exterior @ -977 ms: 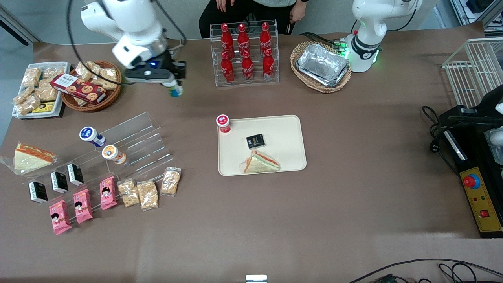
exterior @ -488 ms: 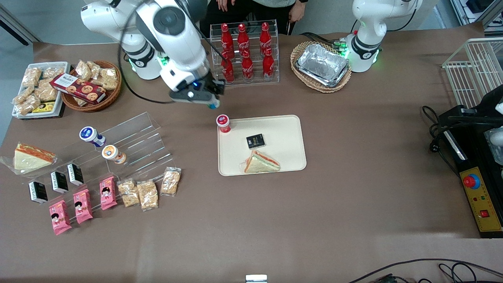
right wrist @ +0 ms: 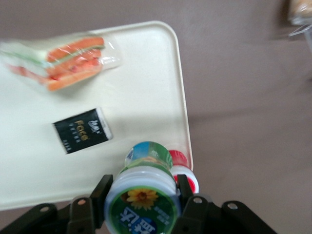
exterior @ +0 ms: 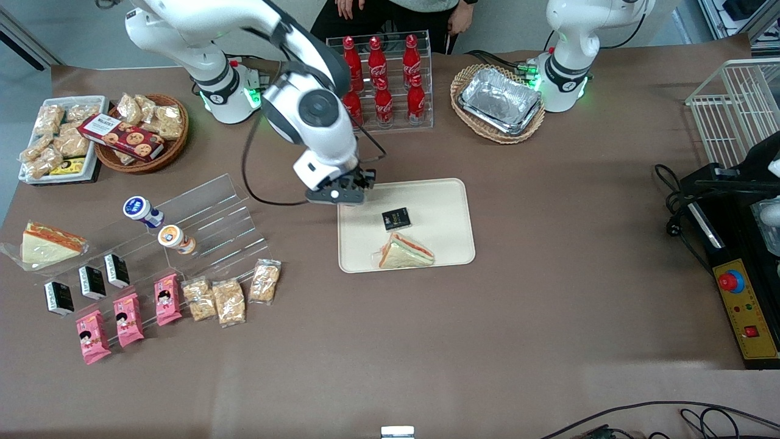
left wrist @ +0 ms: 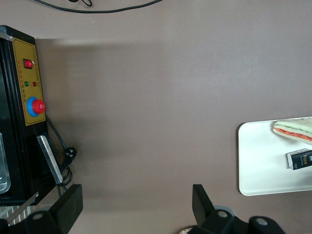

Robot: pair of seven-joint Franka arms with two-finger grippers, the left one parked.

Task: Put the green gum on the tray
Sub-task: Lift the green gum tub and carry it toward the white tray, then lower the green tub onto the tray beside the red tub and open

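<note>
My right gripper (exterior: 341,192) hangs over the corner of the beige tray (exterior: 442,204) that is farthest from the front camera, at the working arm's end. In the right wrist view the gripper (right wrist: 142,192) is shut on the green gum (right wrist: 144,200), a bottle with a white-rimmed green lid bearing a yellow flower. It holds the bottle above the tray's (right wrist: 136,83) rim. A red-lidded bottle (right wrist: 183,168) stands right beside the held gum at that corner. In the front view the gripper hides both bottles. The tray's edge also shows in the left wrist view (left wrist: 261,161).
On the tray lie a wrapped sandwich (exterior: 405,251) and a small black packet (exterior: 396,218). A clear rack of cola bottles (exterior: 379,85) stands farther from the front camera. Acrylic steps toward the working arm's end carry a blue-lidded bottle (exterior: 141,210) and an orange-lidded bottle (exterior: 175,238).
My gripper has carried the green gum from near the wicker snack basket toward the tray and nearer the front camera. It now hangs over the tray's corner and covers the red-lidded bottle.
</note>
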